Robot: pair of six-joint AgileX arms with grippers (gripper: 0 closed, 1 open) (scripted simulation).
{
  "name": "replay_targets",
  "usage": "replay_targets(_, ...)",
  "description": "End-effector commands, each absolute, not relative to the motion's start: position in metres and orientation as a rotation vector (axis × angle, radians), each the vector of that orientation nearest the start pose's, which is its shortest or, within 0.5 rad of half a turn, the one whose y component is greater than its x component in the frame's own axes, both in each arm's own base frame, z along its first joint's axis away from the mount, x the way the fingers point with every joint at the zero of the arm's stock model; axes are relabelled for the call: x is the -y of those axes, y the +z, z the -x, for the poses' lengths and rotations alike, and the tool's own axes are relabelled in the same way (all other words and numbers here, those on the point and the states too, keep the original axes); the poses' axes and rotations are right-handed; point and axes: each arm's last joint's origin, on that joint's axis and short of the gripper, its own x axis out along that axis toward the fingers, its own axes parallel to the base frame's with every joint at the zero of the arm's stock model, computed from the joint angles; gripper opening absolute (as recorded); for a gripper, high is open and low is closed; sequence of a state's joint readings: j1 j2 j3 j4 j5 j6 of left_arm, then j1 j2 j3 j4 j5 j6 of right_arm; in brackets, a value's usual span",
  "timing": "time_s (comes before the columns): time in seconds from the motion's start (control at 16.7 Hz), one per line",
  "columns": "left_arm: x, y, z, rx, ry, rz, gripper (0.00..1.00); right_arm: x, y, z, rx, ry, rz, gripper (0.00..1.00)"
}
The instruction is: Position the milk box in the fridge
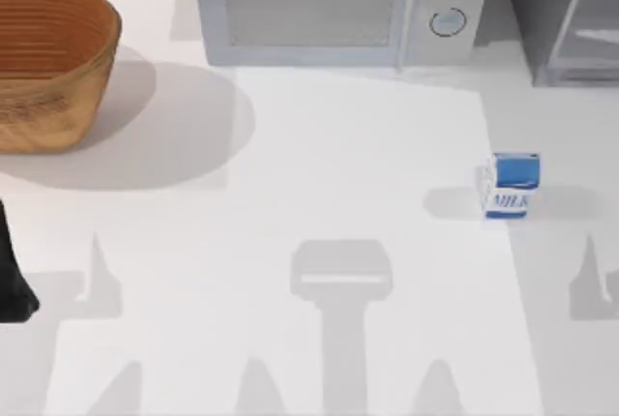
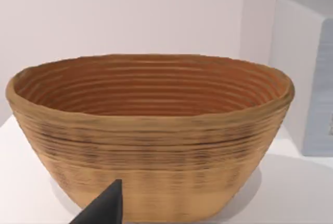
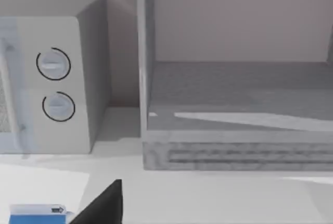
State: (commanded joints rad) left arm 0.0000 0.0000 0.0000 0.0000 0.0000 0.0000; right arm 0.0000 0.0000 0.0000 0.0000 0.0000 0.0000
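From above, I see the milk box [image 1: 510,185] standing upright on the table [image 1: 368,164] toward its right side, in front of the microwave [image 1: 338,5] and the fridge [image 1: 571,14], well apart from both. Through the right wrist camera only the blue top of the milk box [image 3: 36,214] peeks in at the frame's edge, just beside a dark fingertip of my right gripper [image 3: 101,206]; whether they touch I cannot tell, and I cannot tell if that pincer is released or clenched, since just one finger shows.

My left arm [image 1: 12,276] is a dark shape cut off at the table's left edge in the top view. The left wrist camera shows one dark fingertip of the left gripper [image 2: 104,208] in front of the basket [image 2: 151,135]; its state I cannot tell either.

The fridge [image 3: 239,114] is cut off in the views I have; the right wrist camera looks into its grey interior, where I see a bare floor and a pale frame post beside the microwave [image 3: 52,78]. The wicker basket [image 1: 48,63] at the far left looks hollow inside, with nothing visible in it.
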Motion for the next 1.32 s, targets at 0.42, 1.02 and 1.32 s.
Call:
replay_targets(0.42, 0.001, 0.160, -0.106, 0.000, 0.000, 0.000, 1.00, -0.003, 0.171, -0.113, 0.011, 0.012, -0.003, 1.00)
replay_targets(1.02, 0.001, 0.160, -0.106, 0.000, 0.000, 0.000, 1.00, -0.039, 0.182, -0.184, -0.020, 0.020, -0.015, 1.00)
replay_targets(1.32, 0.001, 0.160, -0.106, 0.000, 0.000, 0.000, 1.00, -0.075, 0.146, -0.226, -0.055, 0.010, -0.012, 1.00)
